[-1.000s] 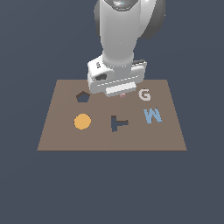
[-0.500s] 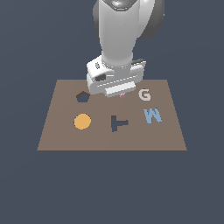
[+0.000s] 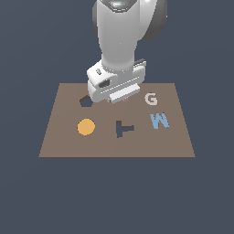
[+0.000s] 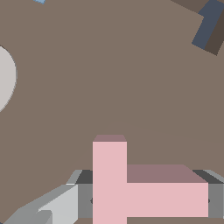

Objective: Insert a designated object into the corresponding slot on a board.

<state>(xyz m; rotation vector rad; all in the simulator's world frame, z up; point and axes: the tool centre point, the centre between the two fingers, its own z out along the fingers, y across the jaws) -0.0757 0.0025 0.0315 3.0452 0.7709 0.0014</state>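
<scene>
Exterior view, left to right: orange disc (image 3: 86, 127) at centre left of the brown board (image 3: 64, 141); dark pentagon cut-out (image 3: 85, 101) just above it, partly covered by the arm's white head. T-shaped slot (image 3: 123, 129) near frame centre, uncovered. Gripper (image 3: 122, 97) low over the board's upper middle, above and apart from the slot; only a pink sliver visible beneath. White G (image 3: 151, 98) and blue W (image 3: 159, 120) at right. Wrist view: pink piece (image 4: 131, 188) pinched between grey fingers (image 4: 83, 201), bottom cut off by the frame edge. Slot corner barely visible at upper right, mostly cut off.
</scene>
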